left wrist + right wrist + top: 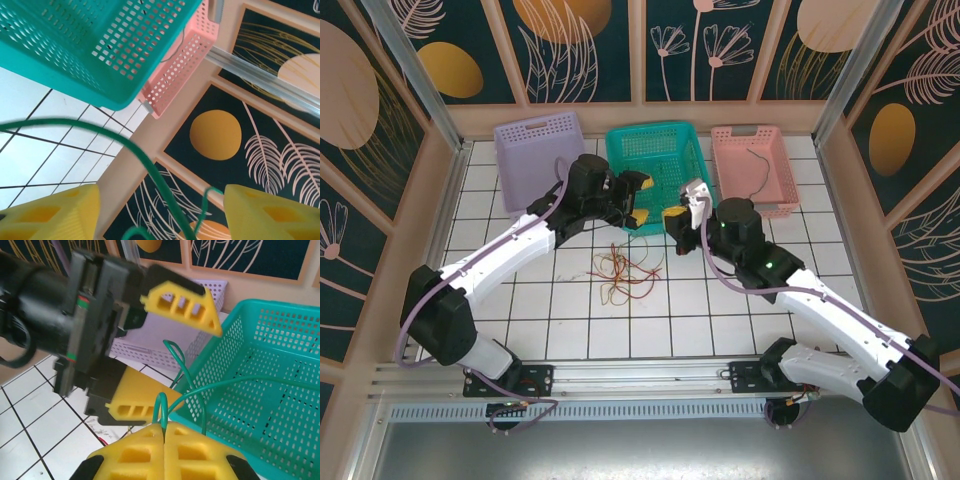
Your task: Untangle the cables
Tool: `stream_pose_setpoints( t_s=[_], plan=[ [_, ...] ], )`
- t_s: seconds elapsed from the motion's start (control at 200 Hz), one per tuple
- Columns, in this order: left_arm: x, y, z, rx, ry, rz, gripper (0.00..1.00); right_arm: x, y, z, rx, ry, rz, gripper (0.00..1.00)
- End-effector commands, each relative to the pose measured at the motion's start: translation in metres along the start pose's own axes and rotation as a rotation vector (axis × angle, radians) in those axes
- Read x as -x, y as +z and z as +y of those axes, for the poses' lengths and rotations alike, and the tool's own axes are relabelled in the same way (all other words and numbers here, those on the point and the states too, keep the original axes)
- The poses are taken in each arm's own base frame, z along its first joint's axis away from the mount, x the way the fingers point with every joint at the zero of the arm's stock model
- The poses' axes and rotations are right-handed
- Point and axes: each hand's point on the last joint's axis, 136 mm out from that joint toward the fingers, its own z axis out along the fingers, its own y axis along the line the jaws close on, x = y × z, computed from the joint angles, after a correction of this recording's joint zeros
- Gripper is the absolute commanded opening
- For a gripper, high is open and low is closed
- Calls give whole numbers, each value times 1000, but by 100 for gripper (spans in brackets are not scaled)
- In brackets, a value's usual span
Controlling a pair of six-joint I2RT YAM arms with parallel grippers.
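A green cable is pinched between the yellow pads of my right gripper, which is shut on it. From there it loops up past the rim of the teal basket and between the fingers of my left gripper. In the left wrist view the green cable runs loose through the gap of my left gripper, which is open. From above, the left gripper and right gripper face each other by the teal basket's front. A tangle of red, tan and brown cables lies on the tiles below them.
A lilac basket stands at the back left and a pink basket at the back right, with a dark cable in it. Wooden walls with dark painted panels close in the tiled table on three sides.
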Motion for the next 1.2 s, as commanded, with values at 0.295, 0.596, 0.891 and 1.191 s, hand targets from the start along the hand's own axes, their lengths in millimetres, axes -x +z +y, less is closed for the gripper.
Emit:
stream_pose_setpoints(
  t_s=[0.295, 0.596, 0.891, 1.191],
  plan=[
    [30, -10, -23, -1, 120, -159, 7, -12, -17, 16, 30, -22, 4, 0],
    [31, -15, -52, 81, 417, -221, 0, -49, -7, 52, 253, -37, 195, 0],
    [37, 3, -65, 208, 642, -214, 0, -63, -10, 81, 291, -189, 248, 0],
    [28, 0, -77, 139, 672, -195, 0, -24, -20, 43, 154, 109, 87, 28]
  ],
)
